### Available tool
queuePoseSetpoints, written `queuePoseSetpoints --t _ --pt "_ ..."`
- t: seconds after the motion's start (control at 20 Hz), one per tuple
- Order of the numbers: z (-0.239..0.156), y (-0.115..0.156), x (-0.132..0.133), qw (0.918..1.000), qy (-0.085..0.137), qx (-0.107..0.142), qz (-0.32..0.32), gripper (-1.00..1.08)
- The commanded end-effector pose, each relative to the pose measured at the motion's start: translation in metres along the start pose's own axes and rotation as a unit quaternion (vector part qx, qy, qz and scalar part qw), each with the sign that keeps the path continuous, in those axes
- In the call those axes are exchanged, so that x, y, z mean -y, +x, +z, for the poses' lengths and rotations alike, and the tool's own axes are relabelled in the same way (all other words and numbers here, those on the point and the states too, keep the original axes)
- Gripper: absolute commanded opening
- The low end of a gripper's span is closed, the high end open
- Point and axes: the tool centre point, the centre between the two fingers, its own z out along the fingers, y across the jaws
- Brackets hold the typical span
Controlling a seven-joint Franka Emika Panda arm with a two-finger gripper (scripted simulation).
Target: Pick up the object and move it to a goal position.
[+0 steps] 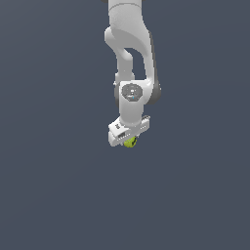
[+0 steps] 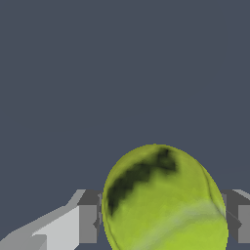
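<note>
Ball (image 2: 163, 200), yellow-green with a ragged dark streak across it, is what you have between the fingers: in your wrist view it fills the space from one grey finger pad (image 2: 89, 222) to the other on the far side of it, and both pads sit right against its sides, so the gripper (image 1: 129, 140) is pinching the ball rather than standing spread around it. You can also make out a paler, whitish band curving over the ball's lower part in that same view. In your exterior view most of it shows (image 1: 130, 142), poking out beneath the white hand, which is wider than the ball and hides only its upper part. Your arm (image 1: 131, 58) comes down from the upper edge of the exterior view, bends at the wrist, and the hand at its end is tilted, with its lower corner toward the exterior view's left. Around the ball you see nothing but a flat, even blue-grey surface (image 1: 53, 195), and from these views you cannot tell whether the ball is touching that surface or held clear of it.
</note>
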Motion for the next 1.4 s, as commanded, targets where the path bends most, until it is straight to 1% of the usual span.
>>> queuePoseSetpoints --t 0.0,0.3,0.85,1.35 --pt "-0.018 -0.001 0.001 1.0 -0.001 -0.001 0.0 -1.0" --pt "-0.073 -0.006 0.004 1.0 -0.001 -0.001 -0.001 -1.0" --pt "-0.201 -0.018 0.012 1.0 0.0 -0.001 -0.001 -1.0" --pt "-0.309 -0.026 0.017 1.0 0.0 -0.001 -0.001 -1.0"
